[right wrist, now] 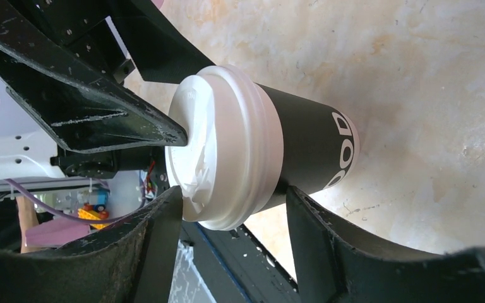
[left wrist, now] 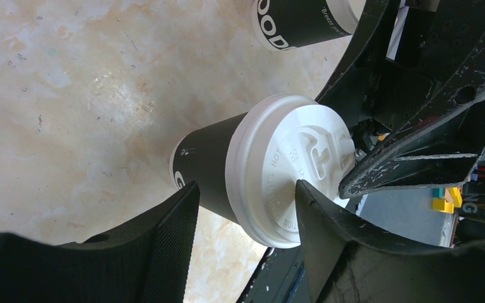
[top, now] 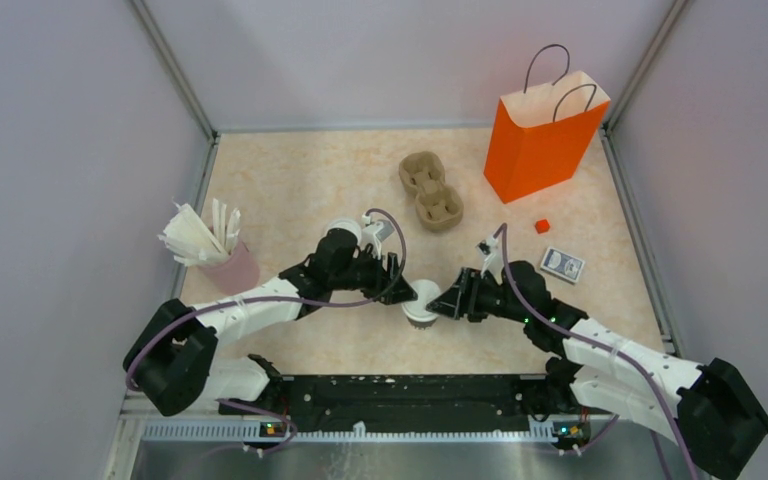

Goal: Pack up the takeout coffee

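Standing at the far left of the bench: pink holder, stuffed with white strips.

Second cup, white lid, sits just behind the left wrist, in the left half of the bench.

Left gripper: fingers spread wide, gripping nothing. In the left wrist view they sit to either side of the takeout coffee without closing on it.

Takeout coffee: black wall with white lettering, round white lid. It is upright on the bench, centre, toward the near edge, directly between the two grippers.

Right gripper: fingers also wide apart, gripping nothing. One fingertip from each arm lies at the lid's top face, but I cannot tell whether either is touching it.

Behind the cup, right of centre: brown pulp tray, both wells unfilled. Orange bag is upright at the back right, with its mouth open. A small orange block lies in front of the bag, and a patterned packet lies flat near the right arm.
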Robot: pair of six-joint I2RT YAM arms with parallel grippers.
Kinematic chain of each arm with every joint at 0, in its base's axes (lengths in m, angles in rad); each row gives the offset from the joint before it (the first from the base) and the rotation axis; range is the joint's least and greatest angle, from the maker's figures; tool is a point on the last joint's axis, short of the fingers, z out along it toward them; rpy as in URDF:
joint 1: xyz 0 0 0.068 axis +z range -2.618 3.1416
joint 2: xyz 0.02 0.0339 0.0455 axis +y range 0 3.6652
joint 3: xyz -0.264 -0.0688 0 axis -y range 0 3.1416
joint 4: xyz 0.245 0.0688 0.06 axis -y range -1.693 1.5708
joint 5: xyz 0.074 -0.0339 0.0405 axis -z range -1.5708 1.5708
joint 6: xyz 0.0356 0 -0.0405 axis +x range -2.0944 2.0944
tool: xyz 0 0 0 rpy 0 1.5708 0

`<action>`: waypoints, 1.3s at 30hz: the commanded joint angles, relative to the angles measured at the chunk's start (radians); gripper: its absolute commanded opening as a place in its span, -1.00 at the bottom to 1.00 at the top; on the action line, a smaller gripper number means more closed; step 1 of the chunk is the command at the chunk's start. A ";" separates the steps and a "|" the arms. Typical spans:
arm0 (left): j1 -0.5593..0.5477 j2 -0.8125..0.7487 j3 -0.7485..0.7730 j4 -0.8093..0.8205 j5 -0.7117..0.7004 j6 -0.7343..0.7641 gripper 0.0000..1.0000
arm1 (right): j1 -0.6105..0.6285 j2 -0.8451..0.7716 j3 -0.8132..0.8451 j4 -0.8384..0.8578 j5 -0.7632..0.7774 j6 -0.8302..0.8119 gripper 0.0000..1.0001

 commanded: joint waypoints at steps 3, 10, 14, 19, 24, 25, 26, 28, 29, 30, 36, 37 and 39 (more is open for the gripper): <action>-0.003 0.015 -0.003 0.005 -0.054 0.028 0.23 | 0.010 -0.004 -0.061 0.068 0.024 -0.001 0.13; -0.004 0.019 -0.031 -0.005 -0.076 0.029 0.22 | 0.010 -0.027 -0.176 0.128 0.048 0.028 0.09; -0.003 0.023 -0.050 -0.010 -0.098 0.023 0.21 | 0.010 -0.049 -0.235 0.147 0.078 0.045 0.09; -0.003 0.046 -0.077 0.004 -0.110 0.013 0.19 | 0.010 -0.059 -0.282 0.179 0.115 0.068 0.05; -0.003 0.057 -0.080 -0.005 -0.126 0.010 0.14 | 0.010 -0.009 -0.301 0.221 0.134 0.076 0.05; -0.003 0.054 -0.082 -0.004 -0.129 0.007 0.13 | 0.010 0.004 -0.305 0.232 0.134 0.081 0.04; -0.004 0.052 -0.086 -0.005 -0.133 0.005 0.12 | 0.010 0.014 -0.306 0.240 0.135 0.085 0.04; -0.003 0.045 -0.094 -0.006 -0.141 0.000 0.10 | 0.010 0.027 -0.306 0.249 0.136 0.095 0.03; -0.003 0.041 -0.096 -0.009 -0.144 -0.003 0.10 | 0.010 0.026 -0.306 0.254 0.130 0.097 0.02; -0.004 0.038 -0.098 -0.013 -0.142 -0.005 0.10 | 0.010 0.023 -0.301 0.257 0.119 0.095 0.02; -0.005 -0.052 -0.094 -0.022 -0.086 -0.063 0.10 | 0.010 -0.094 -0.144 0.058 0.098 0.031 0.09; -0.004 -0.076 -0.099 -0.019 -0.080 -0.077 0.11 | 0.010 -0.118 -0.120 0.023 0.110 0.020 0.13; -0.006 -0.118 -0.103 -0.015 -0.074 -0.100 0.11 | 0.009 -0.126 -0.071 -0.034 0.131 -0.009 0.17</action>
